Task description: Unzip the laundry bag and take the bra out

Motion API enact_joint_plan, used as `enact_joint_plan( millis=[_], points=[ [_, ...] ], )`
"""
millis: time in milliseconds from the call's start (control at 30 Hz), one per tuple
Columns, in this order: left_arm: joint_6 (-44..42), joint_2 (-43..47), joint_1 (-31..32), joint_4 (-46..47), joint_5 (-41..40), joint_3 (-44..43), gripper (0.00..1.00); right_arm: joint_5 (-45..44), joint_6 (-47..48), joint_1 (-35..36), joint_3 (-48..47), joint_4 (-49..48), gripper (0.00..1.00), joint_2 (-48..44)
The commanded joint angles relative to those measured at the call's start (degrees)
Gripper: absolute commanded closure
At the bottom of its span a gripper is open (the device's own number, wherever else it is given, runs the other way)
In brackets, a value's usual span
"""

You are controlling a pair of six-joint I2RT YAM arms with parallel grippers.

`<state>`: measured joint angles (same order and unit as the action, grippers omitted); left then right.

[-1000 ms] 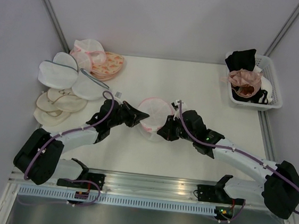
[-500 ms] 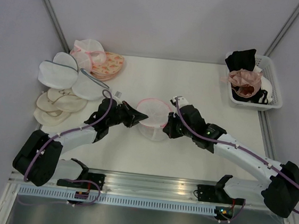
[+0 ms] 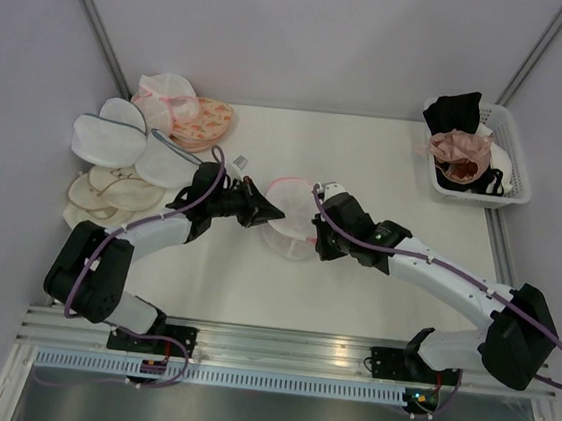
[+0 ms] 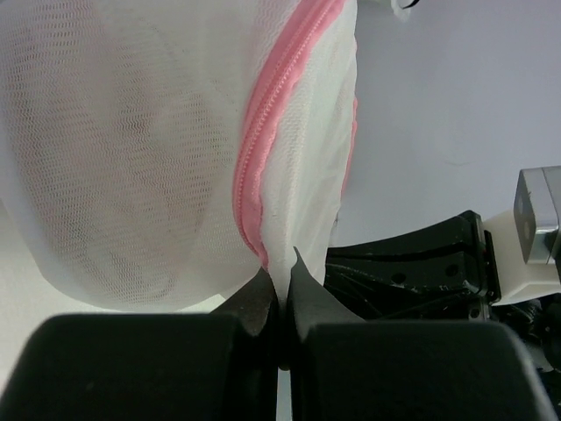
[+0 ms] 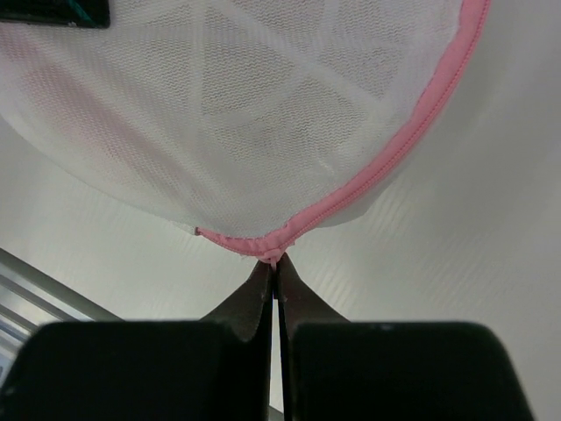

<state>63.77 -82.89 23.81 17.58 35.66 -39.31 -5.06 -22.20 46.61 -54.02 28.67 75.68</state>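
Unzipping stage: left hand (image 4: 280, 282) pinches the laundry bag (image 3: 290, 224) mesh, right hand (image 5: 273, 268) pinches, seemingly, its zipper pull (image 5: 271, 255); slide that next.

Pink-rimmed laundry bag (image 3: 292, 208) mid-table, left gripper (image 3: 278, 213) at its left edge, right gripper (image 3: 315, 238) at its right; basket (image 3: 513, 191) far right, mesh pouches (image 3: 117, 141) piled far left.

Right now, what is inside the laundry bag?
Through the mesh of the laundry bag only a faint pale pinkish shape shows. The mesh blurs it, so what it is cannot be told.
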Motion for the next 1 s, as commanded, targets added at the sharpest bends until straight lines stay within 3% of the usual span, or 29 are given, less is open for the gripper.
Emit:
enact_joint_plan(
  millis=[0,333,467,600,800,967],
  points=[
    [-8.6,-0.2,-3.1,-4.6,4.1,-4.0,0.98,-6.4,2.3,-0.7,-2.0,9.9,1.0,0.4],
    [-15.2,-2.4,-5.1,-9.0,8.7,-6.7,0.98,-17.3,1.8,-0.8,-5.1,16.5,1.0,2.6],
    [-19.9,-5.2,-5.6,-11.5,15.5,-11.9,0.98,-19.8,1.6,-0.7,-5.9,16.2,0.99,3.1],
    [-28.6,-9.4,-7.2,-21.3,19.5,-18.9,0.98,-22.4,3.0,-0.8,-8.1,17.5,0.99,4.9],
    [-38.0,-16.0,-9.6,-34.4,23.3,-29.6,0.98,-21.5,4.4,-0.8,-10.1,18.9,1.0,3.9],
    [-40.6,-17.7,-10.3,-38.5,22.8,-31.2,0.98,-14.5,5.7,-0.8,-10.3,17.7,1.0,1.8]
  ],
)
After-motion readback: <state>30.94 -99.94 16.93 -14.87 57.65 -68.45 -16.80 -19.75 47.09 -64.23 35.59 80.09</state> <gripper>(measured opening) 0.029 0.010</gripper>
